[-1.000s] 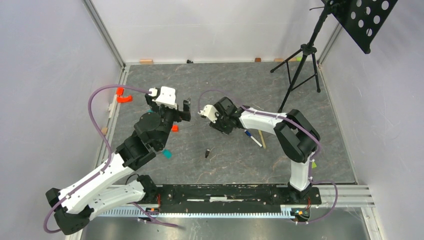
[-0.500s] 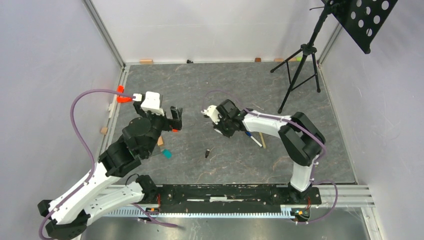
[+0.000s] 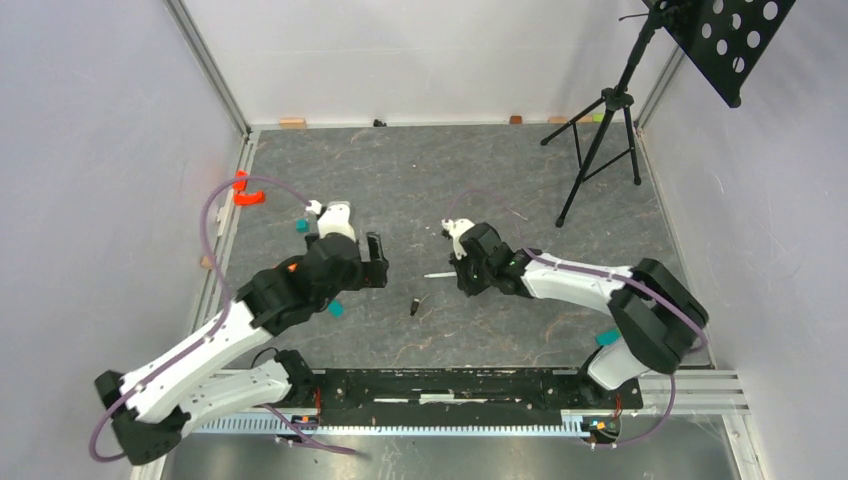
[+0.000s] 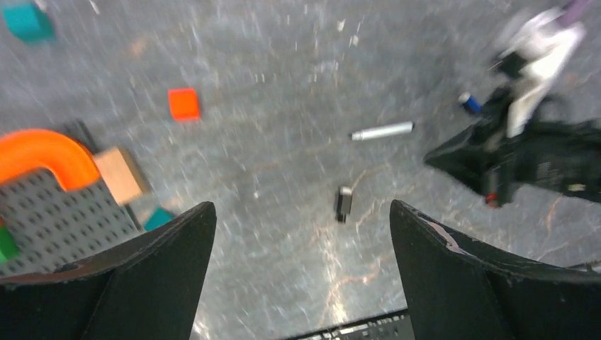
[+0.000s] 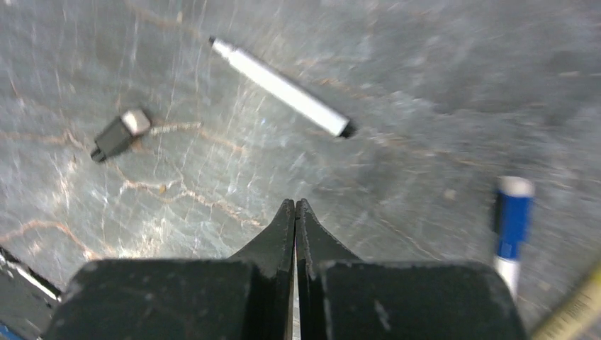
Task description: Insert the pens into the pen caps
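1. right gripper: fingers pressed together tip to tip, with nothing between them, held over the grey table.
2. white pen: lies flat and uncapped just beyond the closed tips, set diagonally with its dark end toward the lower right.
3. black cap: lies on its side to the left of the white pen in the right wrist view, apart from it.
4. blue cap: lies to the right of the fingers with a white barrel showing at its near end. a yellow-olive pen cuts the frame corner beside it.
5. left gripper: fingers spread wide and empty. its view shows the black cap on the table between them and the white pen farther off.
6. surroundings, left wrist view: red cube, teal cube, orange arch and wooden block, all left of the pens.
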Robot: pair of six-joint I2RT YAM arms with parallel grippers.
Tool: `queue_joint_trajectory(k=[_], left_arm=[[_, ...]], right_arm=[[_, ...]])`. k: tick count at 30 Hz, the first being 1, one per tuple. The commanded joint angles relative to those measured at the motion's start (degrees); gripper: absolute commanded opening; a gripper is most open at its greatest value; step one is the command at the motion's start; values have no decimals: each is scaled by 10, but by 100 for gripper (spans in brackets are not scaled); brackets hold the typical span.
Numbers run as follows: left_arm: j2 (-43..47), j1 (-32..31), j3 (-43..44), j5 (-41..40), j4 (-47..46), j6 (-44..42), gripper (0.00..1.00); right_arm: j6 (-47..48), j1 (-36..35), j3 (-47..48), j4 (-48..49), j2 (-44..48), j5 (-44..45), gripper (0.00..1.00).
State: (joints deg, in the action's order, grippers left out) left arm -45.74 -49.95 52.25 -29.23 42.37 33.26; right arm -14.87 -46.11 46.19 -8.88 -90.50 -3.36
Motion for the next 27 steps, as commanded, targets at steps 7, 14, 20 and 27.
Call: queue_joint_trajectory(k=[7, 14, 20, 27], left_arm=[[-135, -83, -54, 41, -112, 324, 86], [-263, -131, 25, -52, -109, 514, 84], [-393, -131, 155, -35, 25, 717, 87], [-481, -114, 224, 1, 83, 844, 78]], right_arm=[[-96, 6, -3, -20, 186, 244, 22], [-148, 20, -46, -72, 284, 330, 49], [-194, 57, -26, -166, 324, 372, 56], [-273, 73, 6, -275, 347, 437, 56]])
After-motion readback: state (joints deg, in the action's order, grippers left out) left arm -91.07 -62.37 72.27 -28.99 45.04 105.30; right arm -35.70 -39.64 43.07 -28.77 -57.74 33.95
